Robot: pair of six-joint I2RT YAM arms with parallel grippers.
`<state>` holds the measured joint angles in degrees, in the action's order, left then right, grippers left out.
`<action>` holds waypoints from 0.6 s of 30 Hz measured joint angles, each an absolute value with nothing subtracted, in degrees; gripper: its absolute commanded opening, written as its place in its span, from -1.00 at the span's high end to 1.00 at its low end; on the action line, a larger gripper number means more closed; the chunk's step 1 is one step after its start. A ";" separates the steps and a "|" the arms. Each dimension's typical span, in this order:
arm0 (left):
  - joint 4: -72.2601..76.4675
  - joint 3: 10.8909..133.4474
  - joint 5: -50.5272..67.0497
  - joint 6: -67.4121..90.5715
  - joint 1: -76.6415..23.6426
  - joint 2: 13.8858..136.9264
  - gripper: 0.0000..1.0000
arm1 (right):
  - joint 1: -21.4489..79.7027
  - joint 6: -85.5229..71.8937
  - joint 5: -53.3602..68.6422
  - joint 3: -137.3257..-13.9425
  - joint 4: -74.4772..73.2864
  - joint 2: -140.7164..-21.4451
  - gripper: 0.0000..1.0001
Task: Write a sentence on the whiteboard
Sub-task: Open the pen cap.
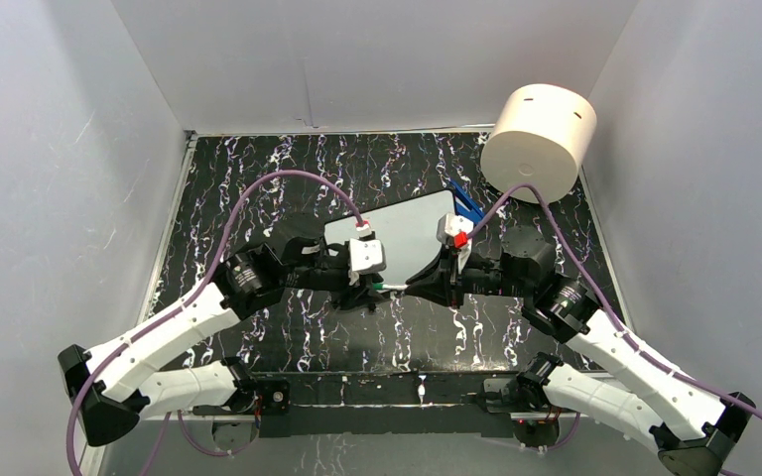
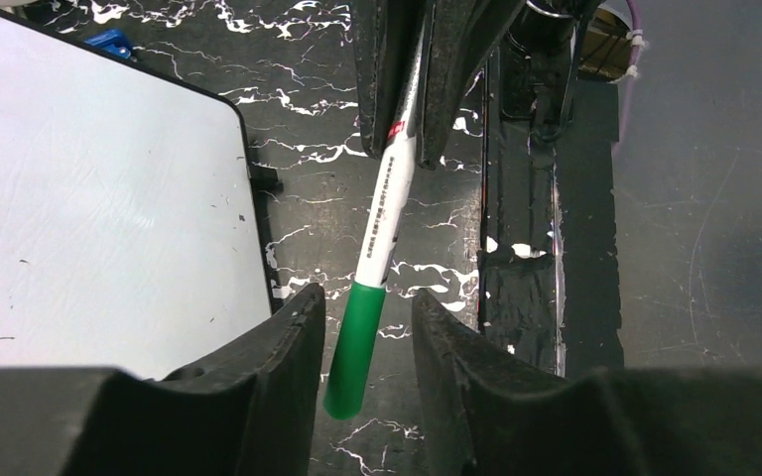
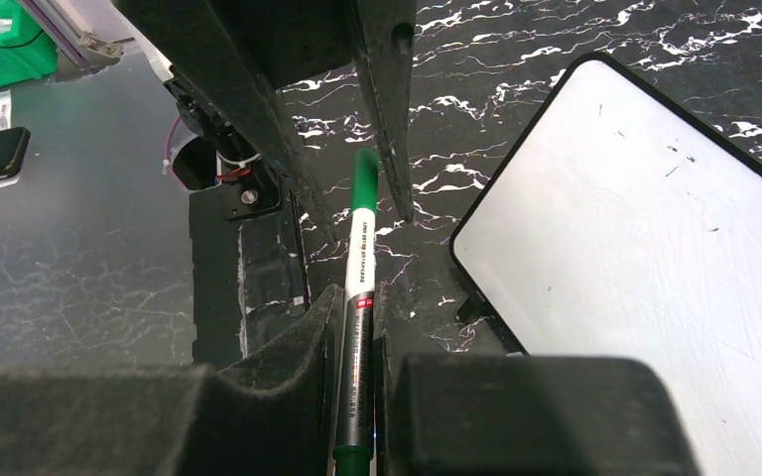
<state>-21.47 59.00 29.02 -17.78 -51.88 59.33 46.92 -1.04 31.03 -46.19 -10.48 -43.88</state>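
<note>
The whiteboard (image 1: 407, 233) lies flat in the middle of the black marbled table, and its white surface is blank apart from small specks. The sentence does not show anywhere. My right gripper (image 3: 357, 293) is shut on the barrel of a white marker (image 3: 360, 258) with a green cap (image 2: 354, 347). My left gripper (image 2: 365, 297) is open, with one finger on each side of the cap and small gaps between. Both grippers meet just in front of the board's near edge (image 1: 397, 288). The board also shows in the left wrist view (image 2: 99, 198) and the right wrist view (image 3: 645, 268).
A big cream cylinder (image 1: 540, 139) stands at the back right corner. A blue object (image 1: 466, 203) lies at the board's far right corner. Grey walls enclose the table on three sides. A black base rail (image 1: 387, 387) runs along the near edge.
</note>
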 measured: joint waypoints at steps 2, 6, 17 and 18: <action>-21.50 59.00 29.34 -17.96 -51.88 59.75 0.45 | 46.89 -1.04 31.33 -46.19 -10.41 -43.88 1.00; -21.50 59.00 29.45 -18.28 -51.88 59.96 0.79 | 46.92 -1.06 31.77 -46.19 -10.35 -43.88 1.00; -23.79 59.02 29.87 -22.46 -52.42 59.40 1.00 | 46.92 -0.82 33.04 -46.22 -11.11 -43.79 1.00; -23.83 59.02 29.69 -22.74 -52.53 59.24 1.00 | 46.96 -0.82 33.01 -46.22 -11.20 -43.66 1.00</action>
<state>-23.83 59.02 29.69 -22.74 -52.53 59.24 46.96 -0.82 33.01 -46.22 -11.20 -43.66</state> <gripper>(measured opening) 0.103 0.208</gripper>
